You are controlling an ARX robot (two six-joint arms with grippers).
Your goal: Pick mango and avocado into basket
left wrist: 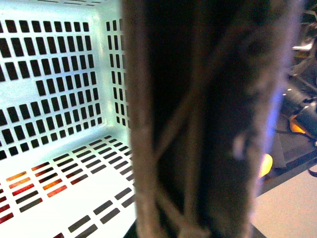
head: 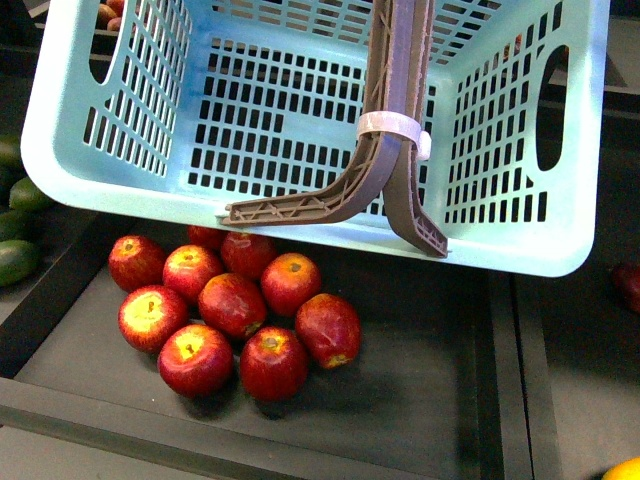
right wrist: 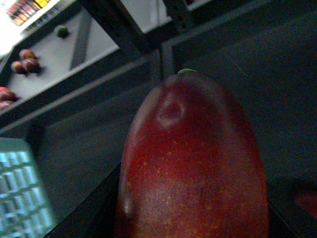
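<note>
Basket (head: 500, 252), mint-teal and slotted, hung tilted over a dark tray (head: 420, 395) in the front view, with its open side toward the camera. Two brown-grey handles (head: 385, 170) were pulled together and bound by a white tie (head: 390, 125). Red apples (head: 235, 305) lay clustered on the tray just under the near rim. Green fruits (head: 18, 228) sat at the left edge, cut off by the frame, so I could not tell whether any was the avocado. A red fruit (head: 628, 285) showed at the right edge.

Left wrist view was mostly a blurred handle very close to the lens, with the basket's inner wall and slotted floor beyond it and red-orange colour showing through the floor slots. Left gripper jaws were hidden, so I could not tell their state.

Right wrist view was filled by the mango (right wrist: 193, 163), dark red with its stem end pointing away. It sat above a dark tray floor, and a corner of the basket showed off to one side. The right gripper (right wrist: 193, 223) looked clamped on the mango, with dark finger shapes low on both of its sides.
</note>
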